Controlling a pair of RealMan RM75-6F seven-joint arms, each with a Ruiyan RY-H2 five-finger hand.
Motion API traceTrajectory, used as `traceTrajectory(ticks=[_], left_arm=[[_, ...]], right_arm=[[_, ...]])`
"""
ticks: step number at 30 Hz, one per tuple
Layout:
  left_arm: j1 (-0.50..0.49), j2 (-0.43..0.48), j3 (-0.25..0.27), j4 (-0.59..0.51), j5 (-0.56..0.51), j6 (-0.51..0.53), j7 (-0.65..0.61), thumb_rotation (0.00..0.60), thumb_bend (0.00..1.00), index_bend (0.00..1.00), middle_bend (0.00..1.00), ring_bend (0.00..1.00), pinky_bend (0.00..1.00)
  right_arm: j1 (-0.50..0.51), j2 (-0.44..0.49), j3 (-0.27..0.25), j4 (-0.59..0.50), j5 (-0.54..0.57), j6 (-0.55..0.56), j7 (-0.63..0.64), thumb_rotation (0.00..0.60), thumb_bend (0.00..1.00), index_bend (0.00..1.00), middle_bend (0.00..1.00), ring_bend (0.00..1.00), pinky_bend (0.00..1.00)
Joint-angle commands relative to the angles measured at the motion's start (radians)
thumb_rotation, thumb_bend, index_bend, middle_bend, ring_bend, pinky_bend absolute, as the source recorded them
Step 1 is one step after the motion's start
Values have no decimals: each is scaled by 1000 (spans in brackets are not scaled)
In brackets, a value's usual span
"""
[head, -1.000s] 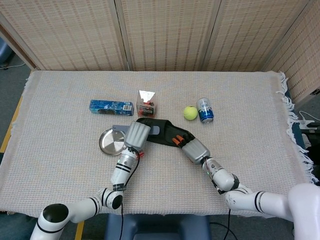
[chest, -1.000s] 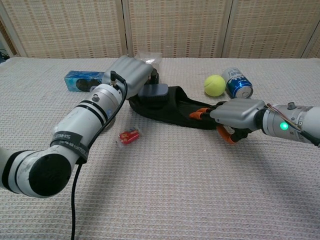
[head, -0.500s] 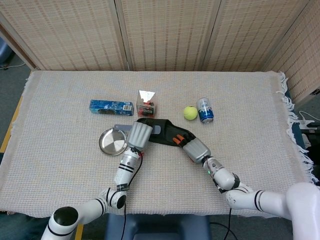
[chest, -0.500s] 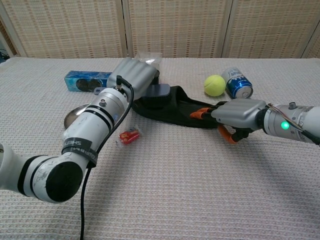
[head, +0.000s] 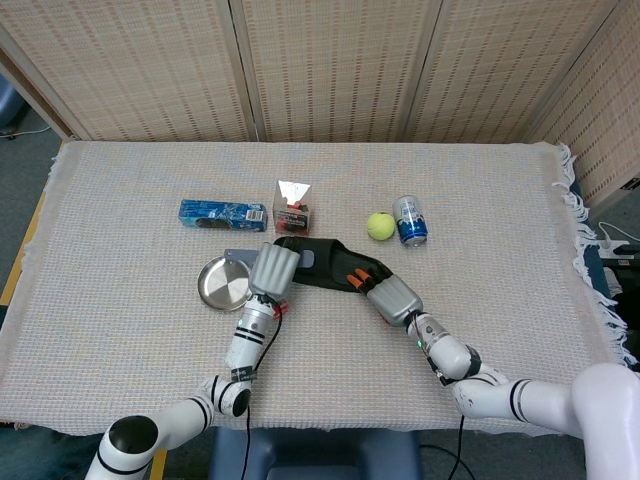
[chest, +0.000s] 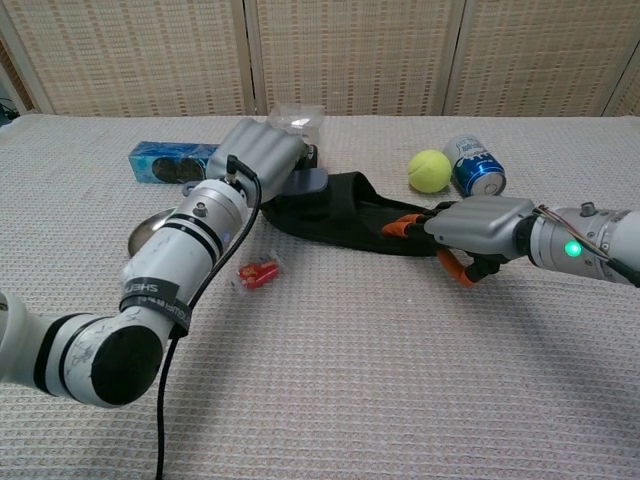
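Left robot hand (chest: 262, 152) over black pouch (chest: 345, 213); right robot hand (chest: 478, 226) grips its edge.

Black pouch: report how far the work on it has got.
Done: the right hand grips the right end of the black pouch, which lies flat on the cloth. In hand: the left hand sits over the pouch's left end, by a flat grey item. Left: the red packet lies untouched.
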Motion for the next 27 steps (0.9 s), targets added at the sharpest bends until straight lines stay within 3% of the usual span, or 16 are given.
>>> traceTrajectory(ticks=[1, 18, 22, 27], left_arm=[[-3, -1, 7, -27, 17, 14, -1, 600, 388, 528, 591, 777, 1000], [-9, -28, -22, 65, -15, -28, 79, 600, 386, 525, 594, 777, 1000], [-1, -17, -26, 43, -25, -26, 119, 600, 386, 526, 599, 777, 1000], [36, 29, -1, -76, -2, 25, 150, 600, 385, 527, 601, 777, 1000]], right_arm=[[1, 1, -2, -4, 2, 2, 0, 600, 863, 0, 0, 0, 0], [12, 24, -11, -38, 22, 19, -10, 600, 864, 0, 0, 0, 0], [13, 32, -11, -48, 35, 27, -16, 600, 864, 0, 0, 0, 0], [-7, 63, 0, -110, 21, 75, 14, 600, 862, 0, 0, 0, 0]])
